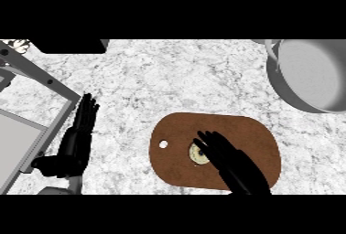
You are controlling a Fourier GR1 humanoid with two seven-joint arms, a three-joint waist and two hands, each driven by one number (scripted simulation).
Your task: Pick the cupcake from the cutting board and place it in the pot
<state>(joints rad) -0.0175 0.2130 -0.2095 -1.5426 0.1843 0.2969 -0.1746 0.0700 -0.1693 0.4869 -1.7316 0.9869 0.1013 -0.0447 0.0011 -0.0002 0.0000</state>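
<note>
a: where is the cupcake (197,154) right now?

b: it sits on the brown cutting board (223,132), near the board's middle. part of its pale top is hidden, because my right hand (229,160) lies over it.

a: is that hand grasping it?

b: no. my fingers (209,139) are stretched out straight above it, pointing up and to the left toward the small hole (164,144) in the board. the hand is released, holding nothing. i cannot tell whether it touches the cupcake.

a: and the pot?

b: the grey pot (307,75) stands on the marbled desk (169,77) at the upper right, well apart from the board. what shows of its inside is bare grey metal; its right side is cut off by the view's edge.

a: your other hand?

b: my left hand (74,141) rests at the left, fingers straight and pointing up, holding nothing. it is just beside a grey metal frame (40,77) that runs along the left edge, with a pale panel (17,137) inside it.

a: anything else?

b: a dark block (67,45) at the top left.
</note>
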